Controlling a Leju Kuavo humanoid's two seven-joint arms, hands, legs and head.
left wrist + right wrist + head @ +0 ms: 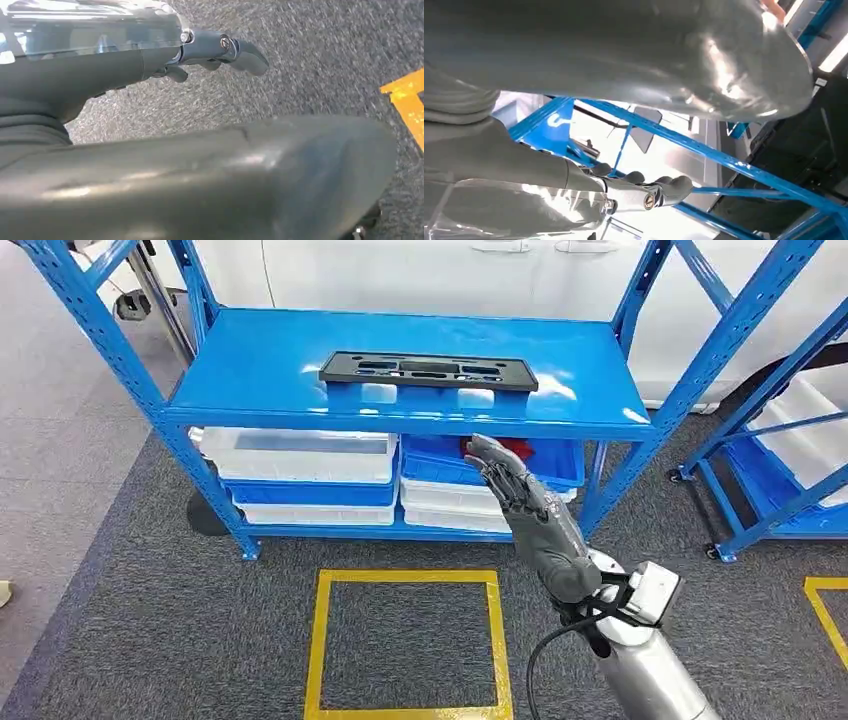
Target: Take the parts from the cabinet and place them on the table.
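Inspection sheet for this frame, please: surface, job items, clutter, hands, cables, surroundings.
Surface: glossy blue metal rack shelf, bare apart from the part.
Job's things: flat black plastic panel with cut-outs lying on the top shelf, untouched.
Clutter: white and blue plastic bins on the lower shelf; something red in one blue bin.
Hands: right hand raised before the shelf edge, fingers apart, empty; left hand over the carpet, empty.
Cables: black cable at the right wrist.
Surroundings: grey carpet, yellow taped square, second blue rack.

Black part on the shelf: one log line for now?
black part: on blue shelf, untouched | right hand: open, raised before shelf | left hand: empty, over carpet
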